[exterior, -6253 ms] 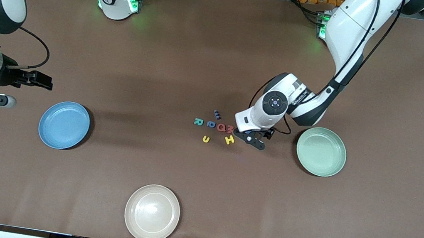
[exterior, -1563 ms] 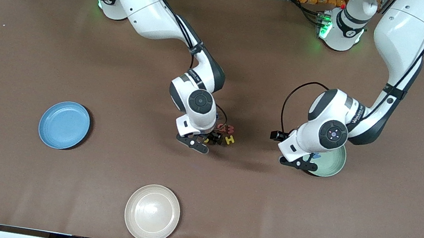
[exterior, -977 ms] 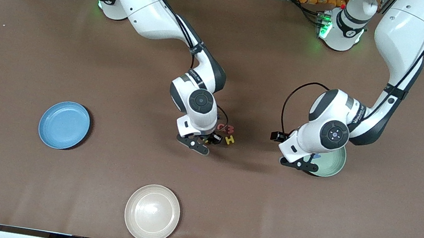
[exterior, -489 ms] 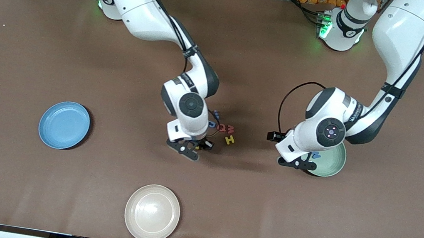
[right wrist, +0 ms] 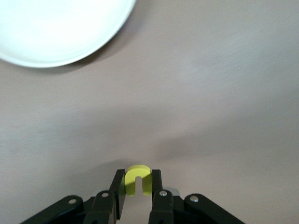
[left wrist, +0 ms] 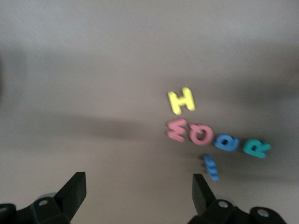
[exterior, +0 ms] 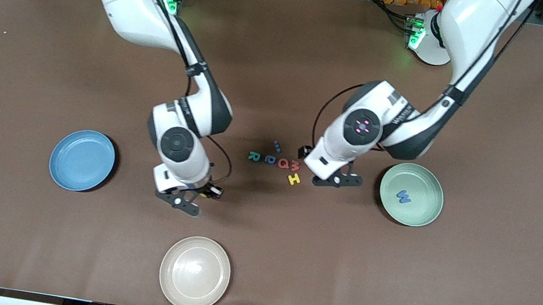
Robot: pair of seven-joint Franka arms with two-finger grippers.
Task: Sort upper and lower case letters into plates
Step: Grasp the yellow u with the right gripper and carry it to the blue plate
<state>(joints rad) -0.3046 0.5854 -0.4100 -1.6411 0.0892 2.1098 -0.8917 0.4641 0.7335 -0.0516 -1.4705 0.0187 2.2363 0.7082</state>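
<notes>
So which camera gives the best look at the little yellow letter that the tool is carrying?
The right wrist view: the yellow letter sits close up, pinched in the right tool, its slot plain to see. In the front view the right tool hides it above bare table. The left wrist view does not show it at all.

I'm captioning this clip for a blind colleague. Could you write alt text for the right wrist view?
The right gripper is shut on a small yellow letter, held above the bare brown table. Part of a pale round plate shows at the edge of the view.
</notes>
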